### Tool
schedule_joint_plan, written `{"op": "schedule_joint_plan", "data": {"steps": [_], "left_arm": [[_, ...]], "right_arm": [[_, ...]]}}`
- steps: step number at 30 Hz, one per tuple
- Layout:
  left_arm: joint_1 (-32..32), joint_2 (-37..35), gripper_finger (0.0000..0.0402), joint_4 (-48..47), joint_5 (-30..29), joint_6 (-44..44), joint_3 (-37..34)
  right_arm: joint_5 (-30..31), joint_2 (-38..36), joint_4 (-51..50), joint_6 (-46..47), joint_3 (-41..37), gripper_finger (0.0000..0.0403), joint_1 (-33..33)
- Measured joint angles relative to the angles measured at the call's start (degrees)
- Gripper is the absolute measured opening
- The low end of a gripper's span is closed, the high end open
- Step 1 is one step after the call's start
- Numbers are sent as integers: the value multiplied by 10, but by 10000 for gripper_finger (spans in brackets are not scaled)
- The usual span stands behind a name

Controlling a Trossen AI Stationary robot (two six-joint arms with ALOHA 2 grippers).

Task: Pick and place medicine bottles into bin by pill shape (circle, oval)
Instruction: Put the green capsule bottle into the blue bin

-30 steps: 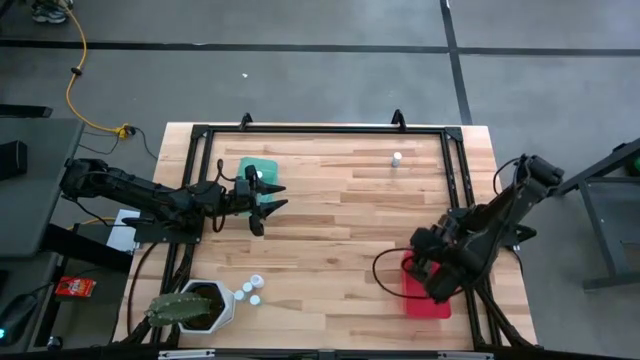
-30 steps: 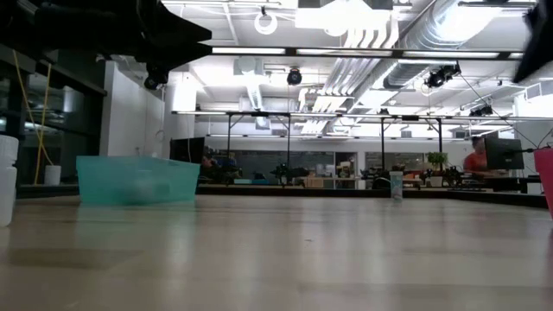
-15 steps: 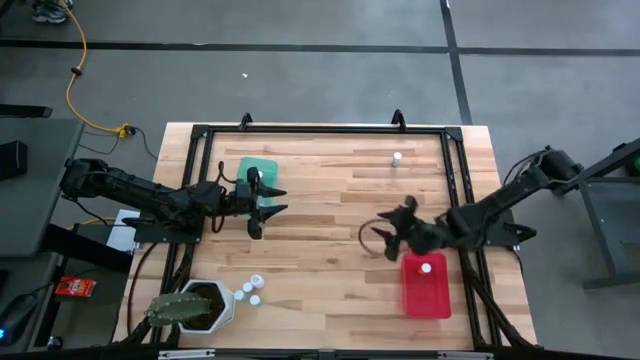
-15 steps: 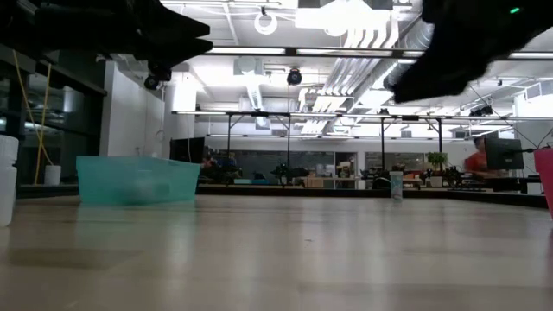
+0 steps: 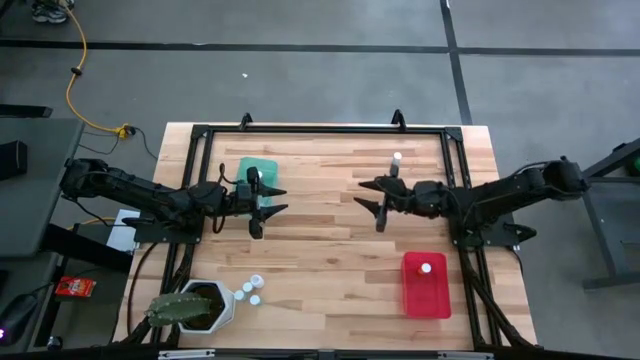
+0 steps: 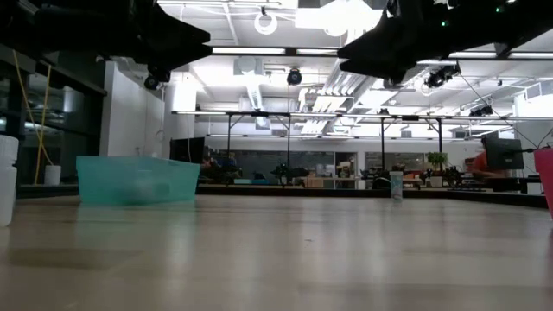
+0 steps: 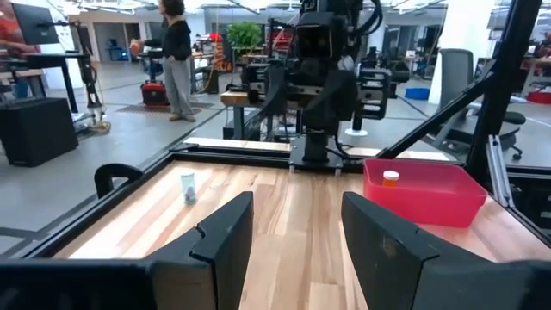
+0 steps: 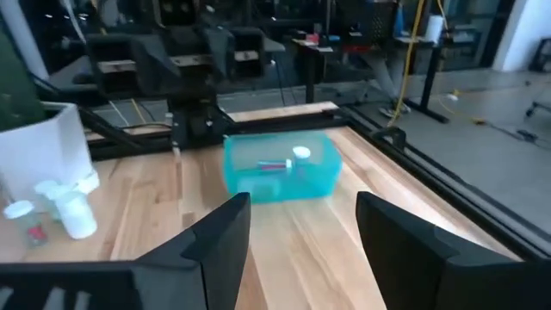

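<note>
My left gripper (image 5: 268, 200) hangs open above the table beside the teal bin (image 5: 256, 168), pointing level toward the right. My right gripper (image 5: 370, 196) faces it, open, over the table's middle; nothing is between either gripper's fingers (image 7: 225, 237) (image 8: 222, 232). One medicine bottle (image 5: 426, 267) stands in the red bin (image 5: 428, 292) at the near right. Another bottle (image 8: 294, 158) lies in the teal bin (image 8: 280, 168). A single bottle (image 5: 397, 158) stands on the table near the far edge. Four bottles (image 5: 251, 290) stand at the near left.
A white hexagonal pot with a green cactus (image 5: 192, 306) stands at the near left corner beside the four bottles. A black frame rail (image 5: 320, 130) runs round the table. Bare wood lies between the two grippers and toward the near edge.
My right gripper has swung up from above the red bin toward the table's middle and far side. It has tipped from pointing down to pointing level toward the left. The bottle in the red bin, covered by the gripper before, now shows.
</note>
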Motion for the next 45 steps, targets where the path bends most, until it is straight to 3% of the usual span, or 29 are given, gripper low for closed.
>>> {"op": "schedule_joint_plan", "data": {"steps": [9, 14, 17, 22, 26, 32, 40, 45], "left_arm": [[0, 0, 168, 0, 0, -7, 0], [0, 0, 168, 0, 0, -10, 0], [0, 0, 168, 0, 0, -20, 0], [0, 0, 168, 0, 0, -25, 0], [0, 0, 168, 0, 0, -25, 0], [0, 0, 168, 0, -1, -25, 0], [0, 0, 168, 0, -1, -27, 0], [0, 0, 168, 0, 0, -45, 0]], "right_arm": [[23, 0, -33, 30, 0, 204, -20], [266, 0, -109, 153, 0, 204, -54], [324, 0, -200, 245, 0, 204, -100], [322, 16, -267, 341, 0, 204, -191], [277, 47, -266, 361, 0, 204, -236], [255, 114, -255, 379, 0, 204, -257], [251, 130, -238, 355, 0, 206, -270], [247, 149, -239, 355, -1, 228, -270]]}}
